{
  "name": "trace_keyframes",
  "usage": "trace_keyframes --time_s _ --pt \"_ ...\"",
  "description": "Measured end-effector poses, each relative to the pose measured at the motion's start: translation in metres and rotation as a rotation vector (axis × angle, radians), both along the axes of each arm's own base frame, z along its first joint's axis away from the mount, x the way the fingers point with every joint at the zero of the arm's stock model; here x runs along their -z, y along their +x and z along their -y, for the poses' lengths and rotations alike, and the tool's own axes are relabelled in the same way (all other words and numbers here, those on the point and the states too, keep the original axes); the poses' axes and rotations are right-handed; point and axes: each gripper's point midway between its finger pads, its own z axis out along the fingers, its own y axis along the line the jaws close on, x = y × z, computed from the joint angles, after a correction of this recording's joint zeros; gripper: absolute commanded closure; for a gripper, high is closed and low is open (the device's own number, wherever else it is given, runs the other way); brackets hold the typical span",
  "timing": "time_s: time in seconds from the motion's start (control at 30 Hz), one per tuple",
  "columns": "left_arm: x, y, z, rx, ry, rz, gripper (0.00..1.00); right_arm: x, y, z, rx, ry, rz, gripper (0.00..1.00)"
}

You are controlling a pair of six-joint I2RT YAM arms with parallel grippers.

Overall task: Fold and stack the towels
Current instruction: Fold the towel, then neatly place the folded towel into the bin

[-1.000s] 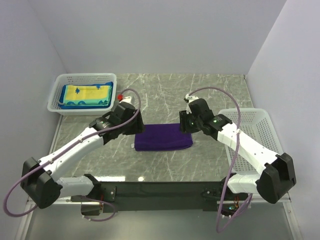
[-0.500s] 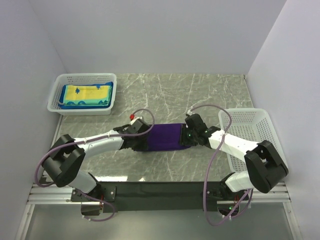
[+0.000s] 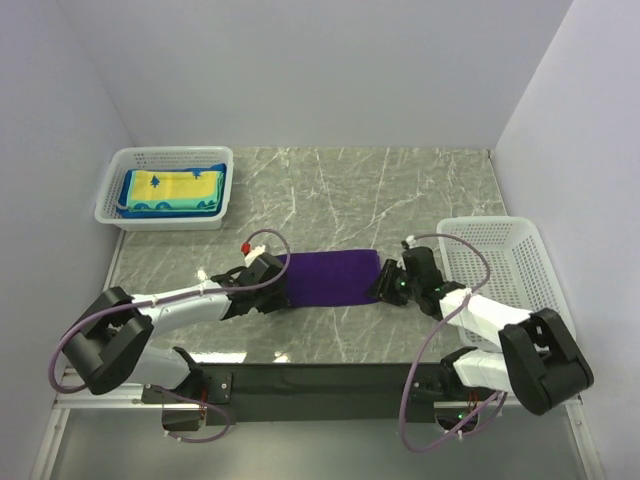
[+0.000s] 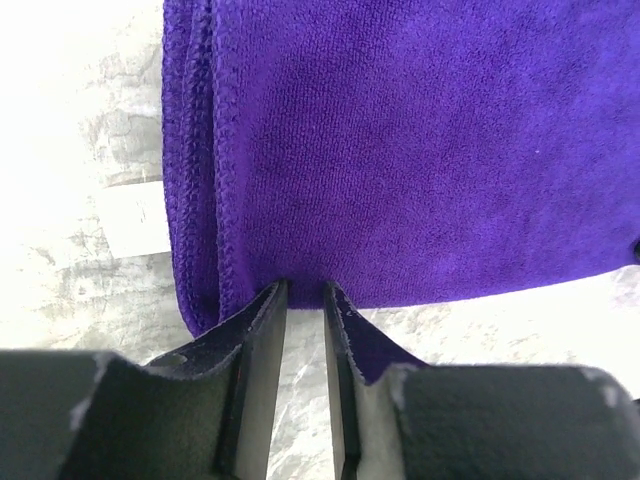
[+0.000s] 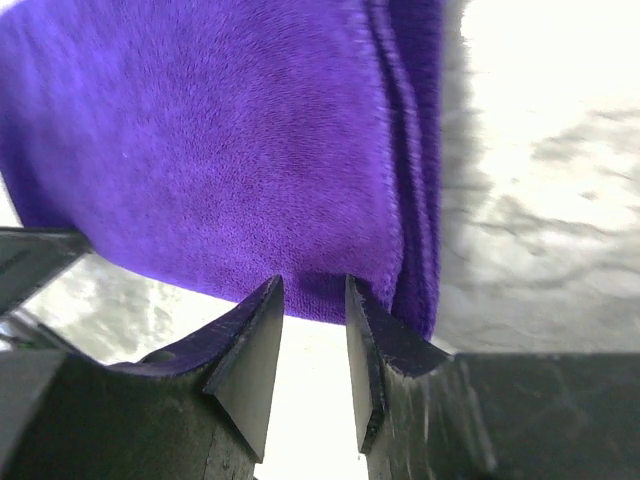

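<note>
A folded purple towel [image 3: 330, 277] lies flat on the marble table between my two arms. My left gripper [image 3: 280, 293] sits low at its near left corner. In the left wrist view the left gripper [image 4: 300, 290] has only a narrow gap, its tips resting on the towel [image 4: 400, 150] at the near edge. My right gripper [image 3: 379, 290] is at the near right corner. There the right gripper [image 5: 313, 285] is open, its tips at the edge of the towel [image 5: 220, 140] beside the stacked folds. A yellow and blue stack of towels [image 3: 170, 188] lies in the far left basket.
A white mesh basket [image 3: 165, 158] stands at the back left with the folded towels inside. Another white mesh basket [image 3: 520, 250] stands at the right edge, nothing showing in it. Both forearms stretch low over the table's near part.
Both grippers have come down from above the towel's ends to its near corners, close to the table. The jaws of both have narrowed, the left more than the right.
</note>
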Motion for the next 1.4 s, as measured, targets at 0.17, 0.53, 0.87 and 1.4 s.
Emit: trace_keyframes --time_s 0.17,0.53,0.87,1.4 --pt "-0.004 -0.001 0.001 -0.021 -0.027 0.004 0.59 -0.005 0.000 0.014 0.066 0.035 0.029 0.60" --pt "-0.056 0.005 0.004 -0.021 -0.064 0.057 0.43 -0.073 0.040 0.004 0.059 0.075 0.202 0.61" --pt "-0.071 0.019 -0.002 -0.057 -0.051 0.124 0.46 -0.058 0.097 -0.008 0.138 0.057 0.176 0.65" --pt "-0.013 0.006 -0.041 -0.162 -0.017 0.024 0.44 -0.004 0.113 0.006 0.220 -0.051 0.066 0.63"
